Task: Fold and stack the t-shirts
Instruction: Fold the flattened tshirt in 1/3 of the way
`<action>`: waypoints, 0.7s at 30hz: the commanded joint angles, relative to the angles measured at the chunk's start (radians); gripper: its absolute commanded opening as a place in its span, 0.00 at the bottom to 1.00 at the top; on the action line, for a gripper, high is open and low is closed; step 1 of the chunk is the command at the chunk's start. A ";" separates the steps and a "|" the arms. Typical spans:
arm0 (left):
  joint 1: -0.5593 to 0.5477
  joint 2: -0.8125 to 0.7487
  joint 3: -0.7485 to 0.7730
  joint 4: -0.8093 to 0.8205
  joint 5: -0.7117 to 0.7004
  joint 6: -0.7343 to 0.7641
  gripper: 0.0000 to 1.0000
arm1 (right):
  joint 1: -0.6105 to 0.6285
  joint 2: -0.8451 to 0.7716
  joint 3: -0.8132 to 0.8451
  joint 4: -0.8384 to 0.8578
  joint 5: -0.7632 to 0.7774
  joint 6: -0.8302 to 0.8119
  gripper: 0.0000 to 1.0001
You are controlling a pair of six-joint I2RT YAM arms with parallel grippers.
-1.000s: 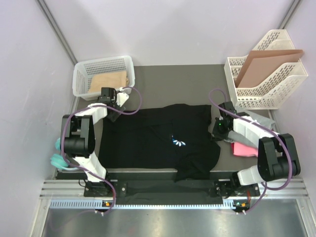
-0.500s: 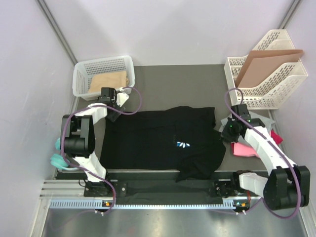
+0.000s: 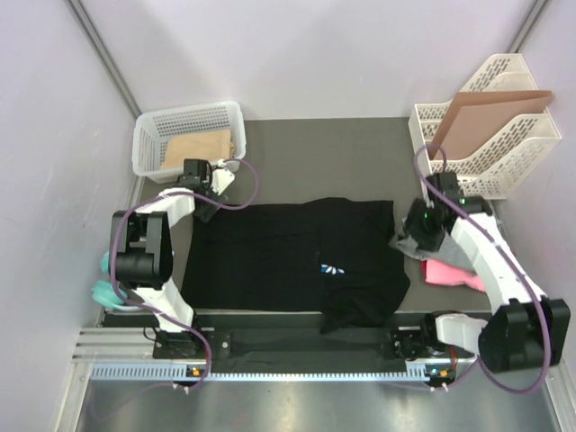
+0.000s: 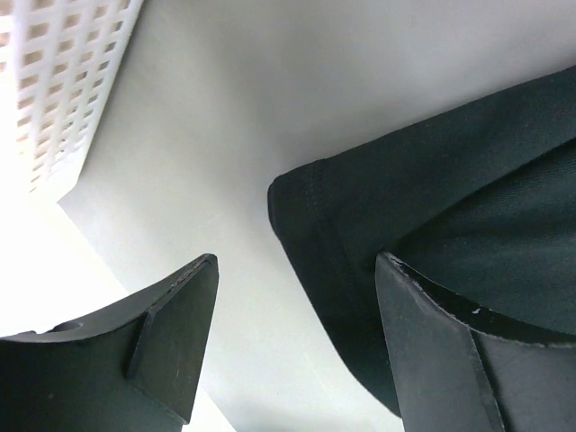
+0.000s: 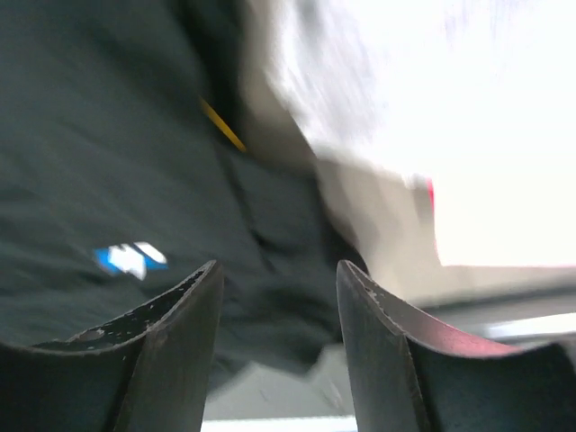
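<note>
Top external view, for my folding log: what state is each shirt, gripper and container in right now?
Large black t-shirt: spread on the table, unfolded, near-right part rumpled.
Bright pink t-shirt: folded beside the black one.
Grey t-shirt: bunched, mostly hidden.
Left gripper: open, over the black shirt's corner.
Right gripper: open, empty.
White mesh basket: holds a tan sheet.
White file rack: holds brown cardboard sheet.

The dark grey table [image 3: 324, 153] carries a black t-shirt [image 3: 270, 256] spread flat across its middle, chest logo [image 3: 330, 268] facing up, its near right part rumpled at the table's front edge. A pink t-shirt [image 3: 447, 273] lies folded just beside the black one's right side. A white mesh basket [image 3: 148, 144] stands at the far left corner and a white file rack [image 3: 504, 171] at the far right.
</note>
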 commanded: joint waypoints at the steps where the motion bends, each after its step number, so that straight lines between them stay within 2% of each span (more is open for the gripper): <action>1: 0.006 -0.057 0.031 -0.010 -0.009 0.010 0.75 | -0.013 0.164 0.187 0.134 0.029 -0.027 0.54; 5: 0.006 -0.072 0.020 -0.010 -0.014 0.011 0.75 | -0.010 0.394 0.273 0.230 -0.002 -0.033 0.53; 11: 0.006 -0.071 0.011 -0.005 -0.026 0.016 0.76 | -0.013 0.593 0.342 0.273 0.019 -0.061 0.52; 14: 0.006 -0.065 0.016 -0.008 -0.026 0.011 0.76 | -0.013 0.620 0.348 0.280 0.056 -0.052 0.46; 18: 0.006 -0.058 0.017 -0.010 -0.028 0.008 0.76 | -0.018 0.611 0.327 0.288 0.105 -0.042 0.30; 21: 0.006 -0.055 0.017 -0.007 -0.031 0.010 0.76 | -0.028 0.623 0.322 0.288 0.102 -0.045 0.29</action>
